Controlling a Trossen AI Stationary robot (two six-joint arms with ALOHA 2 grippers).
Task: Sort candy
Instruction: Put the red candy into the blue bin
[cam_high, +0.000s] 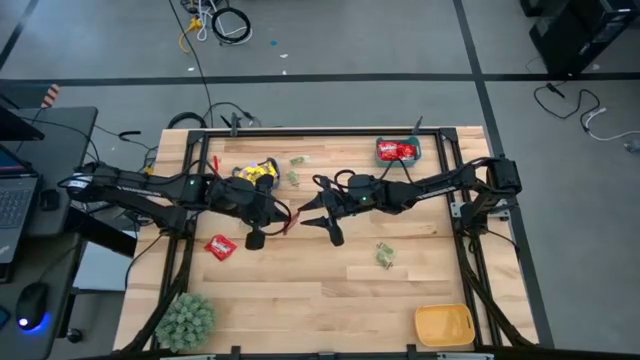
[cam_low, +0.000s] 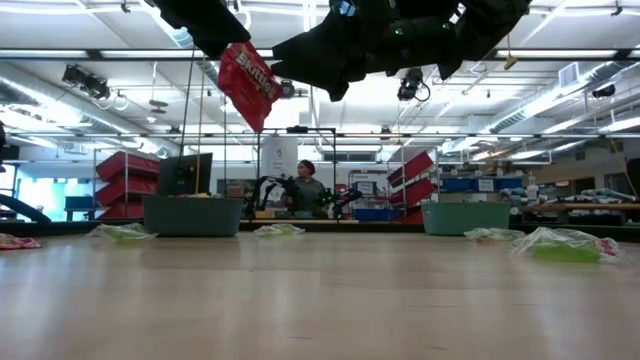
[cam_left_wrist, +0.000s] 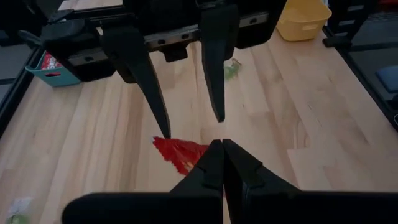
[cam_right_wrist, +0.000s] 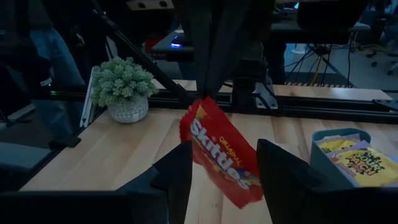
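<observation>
- High view: the left gripper and the right gripper meet tip to tip above the middle of the pale wooden table. A shiny red candy packet hangs at the left gripper's tips. Another red packet lies near the left gripper, on its outer side. The teal bin with red packets sits behind the right arm, the yellow-orange bin well clear of it at the near edge.
- Low view: the red packet dangles well above the table from the left gripper, with the right gripper just beside it.
- Left wrist view: the left gripper's fingers are pressed together on the red packet; the right gripper's two fingers stand spread just beyond it, one tip touching it.
- Right wrist view: the right gripper's fingers are spread either side of the red packet, not closed on it; the left gripper pinches its top corner. A fuzzy green ball-shaped plant stands beyond.
</observation>
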